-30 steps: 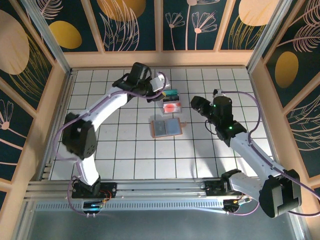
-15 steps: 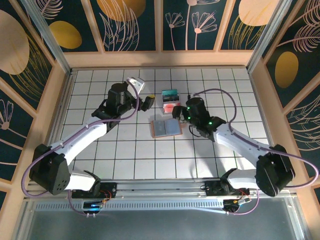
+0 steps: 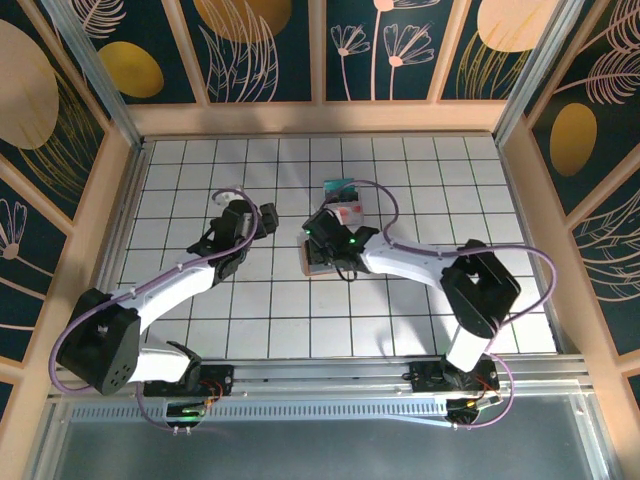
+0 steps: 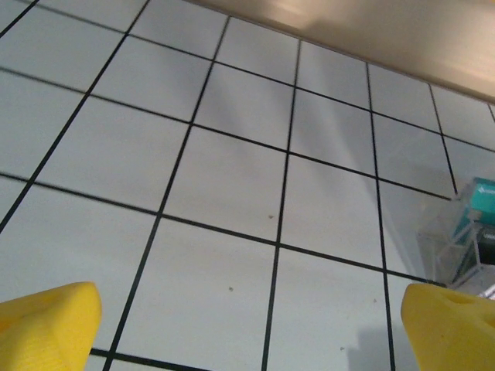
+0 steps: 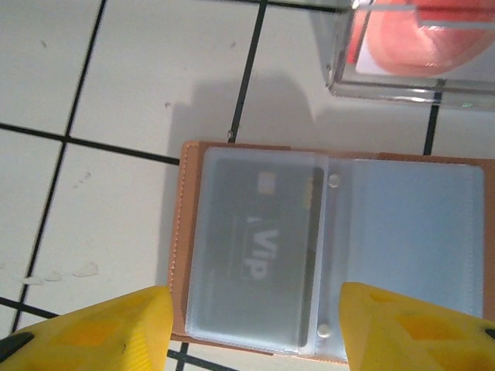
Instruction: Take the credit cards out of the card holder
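The holder (image 5: 332, 232) lies open and flat on the worktop (image 3: 250, 310), just in front of a clear stand (image 5: 387, 73) with a red-spotted card (image 5: 418, 42) in it. A teal card (image 3: 340, 187) sits just past that, near the far side. So some cards look to be out already and set aside.

The job isn't finished, though. In the right wrist view a grey VIP card (image 5: 255, 247) is tucked under the see-through sleeve on the holder's left half. The right half holds a plain light-blue card too.

The right pincer (image 5: 251, 336) hangs right over the holder, its yellow fingertips (image 5: 85, 332) spread wide to either side of the VIP pocket and gripping nothing. From above I can't tell whether they touch the holder.

The left pincer (image 4: 247, 332) is off to the left over bare tiles, also spread and empty, well apart from the holder.

What's left, I'd say, is sliding those two cards out of their sleeves, and the thin, flat plastic could be fiddly to catch.
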Tool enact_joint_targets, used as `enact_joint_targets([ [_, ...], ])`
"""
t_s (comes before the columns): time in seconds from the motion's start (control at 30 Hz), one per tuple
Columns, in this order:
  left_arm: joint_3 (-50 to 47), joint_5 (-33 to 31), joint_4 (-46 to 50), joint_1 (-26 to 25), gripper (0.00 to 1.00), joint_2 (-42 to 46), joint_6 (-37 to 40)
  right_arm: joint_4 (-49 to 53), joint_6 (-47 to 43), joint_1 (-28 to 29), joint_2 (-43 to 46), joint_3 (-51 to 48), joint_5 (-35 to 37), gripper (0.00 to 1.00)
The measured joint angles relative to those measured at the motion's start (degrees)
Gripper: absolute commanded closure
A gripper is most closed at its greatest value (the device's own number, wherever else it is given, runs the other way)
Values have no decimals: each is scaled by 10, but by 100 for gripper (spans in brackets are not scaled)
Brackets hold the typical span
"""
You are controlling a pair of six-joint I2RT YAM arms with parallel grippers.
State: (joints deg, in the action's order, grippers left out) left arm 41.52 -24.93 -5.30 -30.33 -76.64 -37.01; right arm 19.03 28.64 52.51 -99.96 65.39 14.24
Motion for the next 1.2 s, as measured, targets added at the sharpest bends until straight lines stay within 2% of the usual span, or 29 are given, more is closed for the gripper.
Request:
enact_joint_targets([
  [0.2,-7,-26,-1,0,1,11,-48,23,-18,6,-53,31,7,33],
  [0.53,-7,-28,-1,0,1,8,-62,35,-29,12,-92,54,7,33],
  [0.87,-8,-26,-1,0,1,5,-62,33,-28,12,-103,51,4,39],
  [1.0,-8,-26,-1,0,1,1,-62,24,-27,10,-105,48,1,45],
  [1.2,-8,-23,-3,0,1,1,-59,3,-18,7,-100,35,-8,59],
])
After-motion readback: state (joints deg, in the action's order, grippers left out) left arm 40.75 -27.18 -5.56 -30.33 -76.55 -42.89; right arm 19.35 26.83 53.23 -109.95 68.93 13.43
